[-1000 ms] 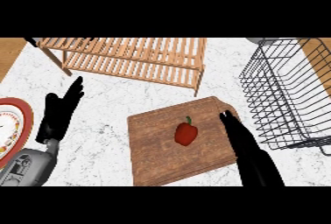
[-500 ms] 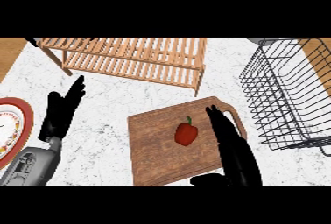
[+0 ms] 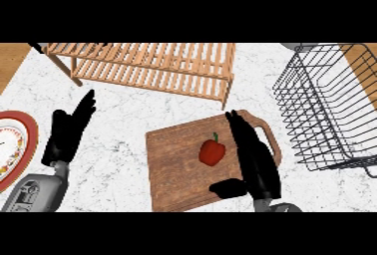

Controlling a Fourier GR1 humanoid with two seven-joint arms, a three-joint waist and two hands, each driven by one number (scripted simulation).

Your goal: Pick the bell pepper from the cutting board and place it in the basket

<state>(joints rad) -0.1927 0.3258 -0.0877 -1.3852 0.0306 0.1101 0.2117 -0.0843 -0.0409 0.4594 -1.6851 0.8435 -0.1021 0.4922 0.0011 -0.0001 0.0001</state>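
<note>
A red bell pepper point(image 3: 212, 152) with a green stem lies near the middle of the wooden cutting board point(image 3: 177, 169). My right hand point(image 3: 254, 159) is over the board just right of the pepper, open, fingers stretched toward the far edge and thumb sticking out below the pepper; it does not hold the pepper. The black wire basket point(image 3: 327, 104) stands at the right. My left hand point(image 3: 68, 130) rests open at the left, fingers up.
A slatted wooden rack point(image 3: 147, 64) stands at the back. A red-rimmed plate point(image 3: 18, 149) shows at the left edge. White marble counter lies between the board and the basket.
My right hand has slid further forward and left along the board, now right beside the pepper. The pepper and left hand have not moved.
</note>
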